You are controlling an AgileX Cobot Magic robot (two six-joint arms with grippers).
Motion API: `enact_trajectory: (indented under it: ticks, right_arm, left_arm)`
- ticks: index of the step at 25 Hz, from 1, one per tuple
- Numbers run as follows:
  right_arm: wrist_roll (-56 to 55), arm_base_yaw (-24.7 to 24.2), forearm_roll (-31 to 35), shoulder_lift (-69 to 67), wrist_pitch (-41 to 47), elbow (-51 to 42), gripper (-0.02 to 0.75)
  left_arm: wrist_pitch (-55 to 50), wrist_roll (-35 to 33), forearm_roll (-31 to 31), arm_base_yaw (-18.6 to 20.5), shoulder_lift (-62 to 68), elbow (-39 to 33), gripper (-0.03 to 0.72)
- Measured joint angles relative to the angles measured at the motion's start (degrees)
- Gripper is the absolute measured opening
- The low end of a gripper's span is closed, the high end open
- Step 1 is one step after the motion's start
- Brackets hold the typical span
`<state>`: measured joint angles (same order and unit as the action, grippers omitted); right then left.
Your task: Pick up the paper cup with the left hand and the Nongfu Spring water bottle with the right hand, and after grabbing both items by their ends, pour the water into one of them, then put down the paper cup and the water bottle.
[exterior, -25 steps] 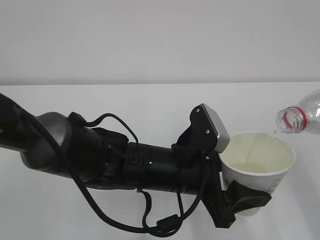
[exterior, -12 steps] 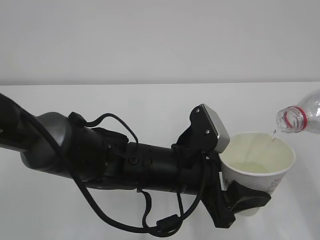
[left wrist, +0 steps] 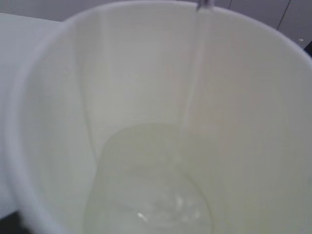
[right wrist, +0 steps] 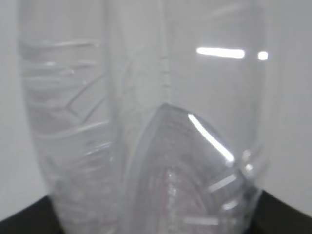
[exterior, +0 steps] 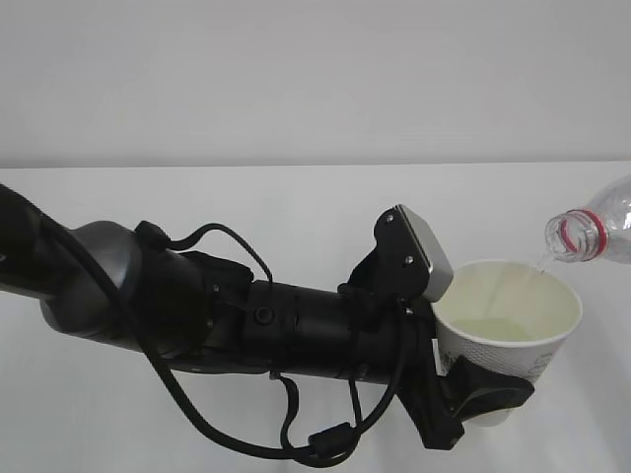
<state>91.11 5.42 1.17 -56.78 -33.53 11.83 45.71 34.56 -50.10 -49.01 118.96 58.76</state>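
Note:
My left gripper [exterior: 480, 392] is shut on the lower part of the white paper cup [exterior: 513, 340], holding it upright above the table. The left wrist view looks straight into the cup [left wrist: 58, 97], with its jaws hidden; a shallow pool of water [left wrist: 151, 195] lies at the bottom. The Nongfu Spring water bottle [exterior: 590, 234] leans in from the right edge, its red-ringed mouth just over the cup's far rim. A thin stream of water [left wrist: 195, 73] runs down inside the cup. The clear ribbed bottle [right wrist: 146, 112] fills the right wrist view, my right gripper shut on it.
The bulky black left arm [exterior: 197, 315] with looping cables and a grey block [exterior: 424, 251] spans the lower left. A white tabletop [exterior: 296, 212] lies beneath, with a plain pale wall [exterior: 296, 79] behind it.
Both arms hold still. The thin stream keeps running from the bottle's mouth into the cup.

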Motion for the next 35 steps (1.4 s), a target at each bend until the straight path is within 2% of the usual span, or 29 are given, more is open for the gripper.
enact_trajectory:
  ticks: [35]
  right_arm:
    - [0.61,0.00,0.50,0.00,-1.26,0.00,0.438]
  left_arm:
    - [-0.09,0.00,0.00,0.00,0.00,0.00,0.510]
